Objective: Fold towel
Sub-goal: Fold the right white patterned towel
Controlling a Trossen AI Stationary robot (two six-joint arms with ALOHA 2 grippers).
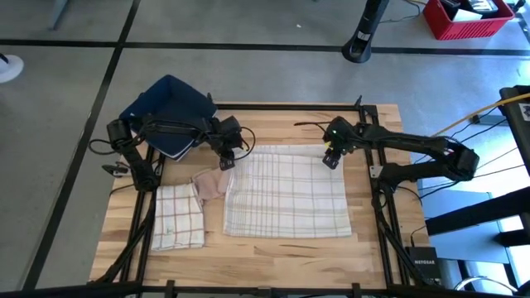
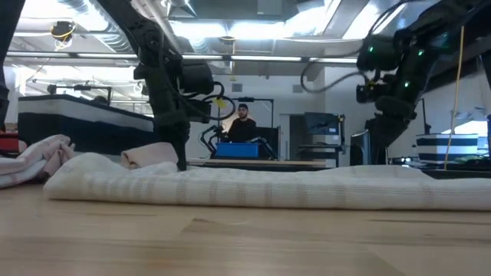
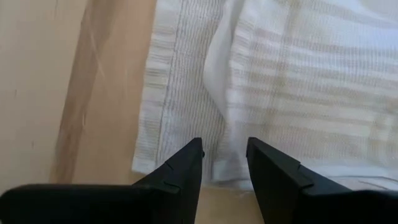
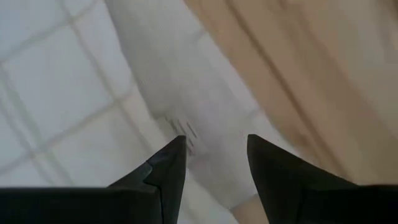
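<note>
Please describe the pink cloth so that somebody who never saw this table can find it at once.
Start at the large white checked towel spread in the middle of the wooden table. At its left edge lies the pink cloth, crumpled in a small heap. Unlike the flat red-checked towel beside it, it is plain and bunched.

Wooden worktop [image 1: 273, 252], pale planks, dark frame along its edges. Lying on it: large white checked towel [image 1: 290, 192], spread flat near the centre; small red-checked cloth [image 1: 178, 217], folded, at the left front; crumpled pink cloth [image 1: 211, 184] between the two, touching both; dark blue fabric bin at the back left corner, overhanging the edge.
</note>
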